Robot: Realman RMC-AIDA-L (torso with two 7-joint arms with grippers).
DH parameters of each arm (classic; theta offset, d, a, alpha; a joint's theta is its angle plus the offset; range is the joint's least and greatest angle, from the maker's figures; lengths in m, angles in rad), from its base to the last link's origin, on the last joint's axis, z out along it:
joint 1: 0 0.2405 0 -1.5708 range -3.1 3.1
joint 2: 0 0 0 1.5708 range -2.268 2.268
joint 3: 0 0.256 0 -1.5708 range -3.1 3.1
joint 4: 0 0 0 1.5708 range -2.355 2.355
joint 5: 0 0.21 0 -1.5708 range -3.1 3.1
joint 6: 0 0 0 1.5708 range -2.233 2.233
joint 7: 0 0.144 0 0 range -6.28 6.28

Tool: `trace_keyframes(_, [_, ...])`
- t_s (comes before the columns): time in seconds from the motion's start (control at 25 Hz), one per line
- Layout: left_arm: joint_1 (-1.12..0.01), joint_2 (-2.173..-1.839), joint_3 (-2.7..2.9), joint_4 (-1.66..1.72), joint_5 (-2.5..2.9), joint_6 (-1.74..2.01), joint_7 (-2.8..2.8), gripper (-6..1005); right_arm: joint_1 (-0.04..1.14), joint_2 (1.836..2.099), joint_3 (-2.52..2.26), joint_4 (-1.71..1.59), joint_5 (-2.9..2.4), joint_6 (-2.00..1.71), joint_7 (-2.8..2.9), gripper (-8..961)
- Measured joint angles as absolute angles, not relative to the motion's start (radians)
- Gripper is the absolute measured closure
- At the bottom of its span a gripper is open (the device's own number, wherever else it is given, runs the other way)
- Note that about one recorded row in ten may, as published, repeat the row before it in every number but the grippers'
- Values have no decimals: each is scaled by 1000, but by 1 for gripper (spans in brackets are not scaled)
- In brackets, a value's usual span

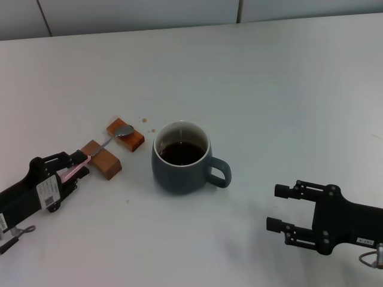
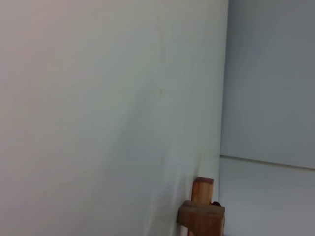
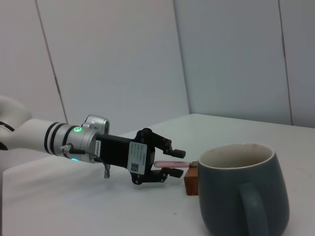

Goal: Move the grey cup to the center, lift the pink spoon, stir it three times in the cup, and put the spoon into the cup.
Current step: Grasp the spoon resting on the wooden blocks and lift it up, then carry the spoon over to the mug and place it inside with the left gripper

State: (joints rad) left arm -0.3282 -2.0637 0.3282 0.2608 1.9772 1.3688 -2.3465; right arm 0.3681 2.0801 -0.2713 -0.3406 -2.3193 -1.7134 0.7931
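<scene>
A: What did the grey cup (image 1: 181, 160) look like, and where did it stand?

B: It was a dark grey-blue mug with a white inner wall and a pale rim, upright on the white bench (image 1: 269, 89). Dark liquid lay low inside it. Its loop handle pointed toward the right tool (image 1: 276, 208).

A: And the pink spoon (image 1: 103, 145)?

B: Slim, with a silver bowl and stem and a pale pink handle. It lay to the robot's left of the cup, bridging two wooden blocks: the bowl rested on the farther block (image 1: 125, 134), just beside the cup, and the stem crossed the nearer block (image 1: 102, 159).

A: How was the left tool (image 1: 81, 162) placed?

B: It sat at the handle end of the spoon, farther from the cup than the blocks. The right wrist view showed its fingers (image 3: 170, 150) above and below the pink handle, slightly apart. Whether they pressed the handle I could not tell.

A: The right tool?

B: It hovered on the cup's handle side, well apart from it, fingers spread wide and holding nothing.

A: How much room was around the cup?

B: Bare bench stretched beyond the cup to the far edge, where the wall (image 1: 179, 12) began. A few small brown specks (image 1: 143, 119) lay near the farther block.
</scene>
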Motion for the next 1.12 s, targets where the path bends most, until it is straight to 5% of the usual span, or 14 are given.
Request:
trace_keyframes(0.88, [-334, -2063, 317, 217, 1833, 1490, -2186, 815, 367, 2080, -266, -337, -2319, -1711, 793, 282])
trace_keyframes(1.12, [-425, -2062, 317, 249, 1705, 1679, -1995, 861, 367, 2080, -265, -326, -2319, -1704, 789, 282])
